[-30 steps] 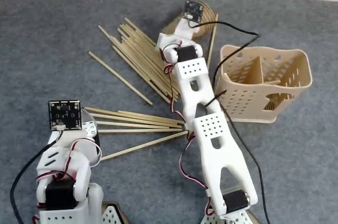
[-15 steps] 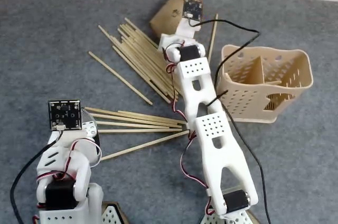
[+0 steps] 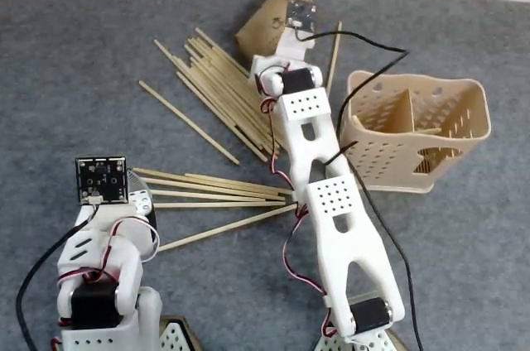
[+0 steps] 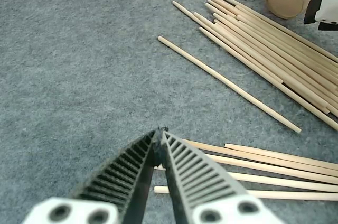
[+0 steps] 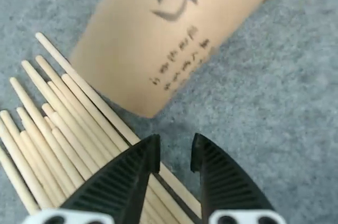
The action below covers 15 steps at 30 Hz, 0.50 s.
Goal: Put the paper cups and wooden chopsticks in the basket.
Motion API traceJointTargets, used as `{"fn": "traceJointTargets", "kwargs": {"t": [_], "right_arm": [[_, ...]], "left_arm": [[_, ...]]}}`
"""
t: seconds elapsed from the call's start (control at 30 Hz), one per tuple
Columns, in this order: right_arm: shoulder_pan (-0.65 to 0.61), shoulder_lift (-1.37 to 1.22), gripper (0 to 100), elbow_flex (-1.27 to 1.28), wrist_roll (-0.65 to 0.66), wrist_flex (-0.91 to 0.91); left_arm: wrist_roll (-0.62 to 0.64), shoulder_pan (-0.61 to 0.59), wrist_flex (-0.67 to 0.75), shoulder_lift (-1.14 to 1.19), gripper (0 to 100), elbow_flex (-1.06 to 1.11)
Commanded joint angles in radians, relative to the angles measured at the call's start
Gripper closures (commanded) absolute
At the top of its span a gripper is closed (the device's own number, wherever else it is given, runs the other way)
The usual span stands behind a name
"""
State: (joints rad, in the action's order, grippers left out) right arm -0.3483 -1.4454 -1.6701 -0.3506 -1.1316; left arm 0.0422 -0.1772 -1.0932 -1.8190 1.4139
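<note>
the right pincer [image 5: 174,147] hovers with jaws slightly apart, the stack of paper cups [image 5: 169,39] lying on its side just ahead of its tips and the pile of wooden chopsticks [image 5: 63,123] beside and beneath them; 1 stick seems to run under the gap. the left pincer [image 4: 161,131], jaws together and holding nothing, sits just beside a fan of loose chopsticks [image 4: 296,158]. the basket [image 3: 414,132] stands beside the right arm.
</note>
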Motion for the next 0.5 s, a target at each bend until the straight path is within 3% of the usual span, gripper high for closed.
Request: {"fn": "traceJointTargets", "kwargs": {"t": [0.0,0.23,0.47], "right_arm": [[-0.031,0.044,88.9,-0.094,0.117,0.104],[-0.031,0.031,88.9,-0.094,0.175,0.179],[-0.031,0.173,89.1,-0.094,0.175,0.025]], "left_arm": [[0.006,-0.010,0.025,-0.012,99,-0.005],[0.006,-0.010,0.025,-0.012,99,-0.005],[0.006,-0.010,0.025,-0.012,99,-0.005]]}}
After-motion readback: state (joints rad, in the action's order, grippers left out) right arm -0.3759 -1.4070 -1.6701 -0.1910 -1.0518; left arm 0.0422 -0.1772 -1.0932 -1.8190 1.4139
